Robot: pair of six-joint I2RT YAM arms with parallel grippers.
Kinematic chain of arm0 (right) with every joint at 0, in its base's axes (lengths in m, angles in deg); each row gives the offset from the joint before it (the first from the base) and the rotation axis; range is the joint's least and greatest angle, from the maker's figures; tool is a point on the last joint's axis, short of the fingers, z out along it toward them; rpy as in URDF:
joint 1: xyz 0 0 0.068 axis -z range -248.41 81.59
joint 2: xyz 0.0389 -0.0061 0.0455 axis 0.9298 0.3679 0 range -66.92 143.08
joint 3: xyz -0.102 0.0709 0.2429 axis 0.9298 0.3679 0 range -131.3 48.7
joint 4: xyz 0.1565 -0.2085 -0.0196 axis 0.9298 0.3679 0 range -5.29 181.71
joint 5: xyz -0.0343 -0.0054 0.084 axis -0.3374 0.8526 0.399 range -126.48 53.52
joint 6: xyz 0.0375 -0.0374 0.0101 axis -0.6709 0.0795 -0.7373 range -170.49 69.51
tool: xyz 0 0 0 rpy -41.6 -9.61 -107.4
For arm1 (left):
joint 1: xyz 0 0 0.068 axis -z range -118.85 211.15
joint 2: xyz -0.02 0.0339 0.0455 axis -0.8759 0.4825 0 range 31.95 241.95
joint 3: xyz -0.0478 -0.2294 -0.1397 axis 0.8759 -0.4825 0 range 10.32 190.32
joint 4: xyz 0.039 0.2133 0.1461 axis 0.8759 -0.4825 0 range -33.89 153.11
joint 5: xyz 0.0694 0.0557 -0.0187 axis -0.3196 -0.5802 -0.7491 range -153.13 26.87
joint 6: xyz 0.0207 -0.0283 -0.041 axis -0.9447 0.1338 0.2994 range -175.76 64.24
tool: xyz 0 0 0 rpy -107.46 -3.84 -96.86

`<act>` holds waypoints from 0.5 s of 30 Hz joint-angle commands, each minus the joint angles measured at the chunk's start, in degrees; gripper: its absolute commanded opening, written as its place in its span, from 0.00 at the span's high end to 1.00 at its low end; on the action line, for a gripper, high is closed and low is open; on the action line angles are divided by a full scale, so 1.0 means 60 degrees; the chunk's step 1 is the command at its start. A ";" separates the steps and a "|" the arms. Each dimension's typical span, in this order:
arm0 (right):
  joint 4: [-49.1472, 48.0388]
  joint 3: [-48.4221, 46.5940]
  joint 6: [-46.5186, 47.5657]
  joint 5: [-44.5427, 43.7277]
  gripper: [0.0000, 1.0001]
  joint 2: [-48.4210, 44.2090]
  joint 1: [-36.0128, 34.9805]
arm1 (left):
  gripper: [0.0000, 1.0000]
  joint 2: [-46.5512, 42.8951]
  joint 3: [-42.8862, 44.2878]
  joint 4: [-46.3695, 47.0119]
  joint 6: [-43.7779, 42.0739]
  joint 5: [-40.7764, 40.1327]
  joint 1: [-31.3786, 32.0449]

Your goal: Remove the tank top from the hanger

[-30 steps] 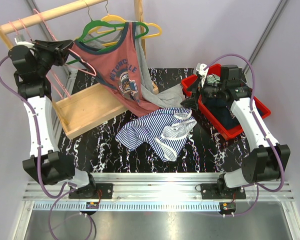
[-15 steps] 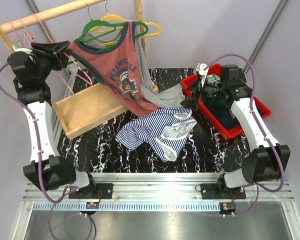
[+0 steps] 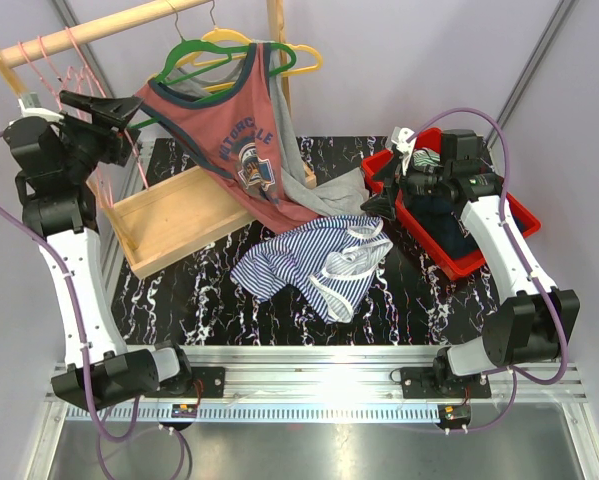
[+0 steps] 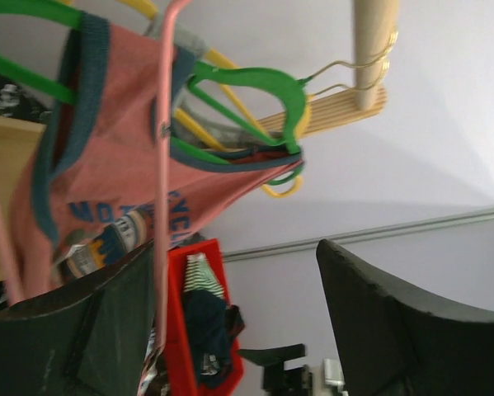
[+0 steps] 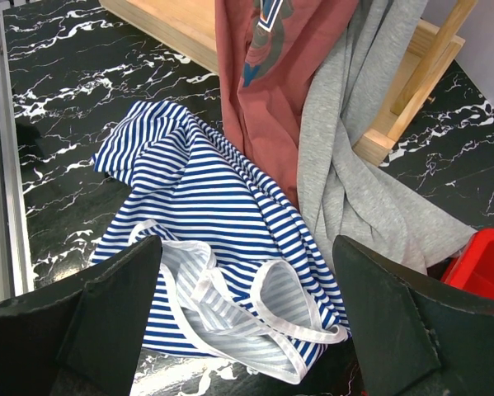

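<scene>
- The tank top (image 3: 229,140), salmon red with blue trim and a printed crest, hangs on the green hanger (image 3: 241,58) in the upper middle of the top view. One strap is pulled out towards the left of the frame, and the hem reaches down to the desk (image 3: 209,295).
- The green hanger hooks over the wooden rail (image 3: 99,30) at the top, and a yellow hanger (image 3: 307,62) hangs just behind it.
- The left claw (image 3: 129,122) is raised at the upper left, just beside the tank top's left strap. Its jaws are spread and grasp nothing.
- In the left wrist view a pink hanger rod (image 4: 160,165) runs down between the jaws, close to the left-hand finger. I cannot tell whether it touches that finger.
- The right claw (image 3: 377,192) sits at the right of centre beside the red bin (image 3: 509,215), which holds dark and striped clothes. Its jaws are released, with nothing between them.
- A grey garment (image 3: 314,185) trails from the rail down to the desk beside the tank top's hem.
- A blue-and-white striped garment (image 3: 309,262) lies crumpled in the middle of the desk, touching both hems.
- A wooden tray (image 3: 164,218) lies at the left centre, under the rail.
</scene>
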 commanded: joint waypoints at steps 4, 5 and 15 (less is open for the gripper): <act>0.0003 -0.0097 0.0165 0.0469 0.08 -0.0284 0.0029 | 0.18 -0.0141 0.0897 -0.2316 -0.2417 -0.1138 -0.0034; -0.0012 -0.0097 0.0165 0.0484 0.08 -0.0269 0.0014 | 0.17 -0.0141 0.1029 -0.2695 -0.2624 -0.1300 -0.0034; -0.0056 -0.0170 0.0033 0.0587 0.08 -0.0181 0.0029 | 0.15 -0.0185 0.2305 -0.4208 -0.5071 -0.3001 0.0098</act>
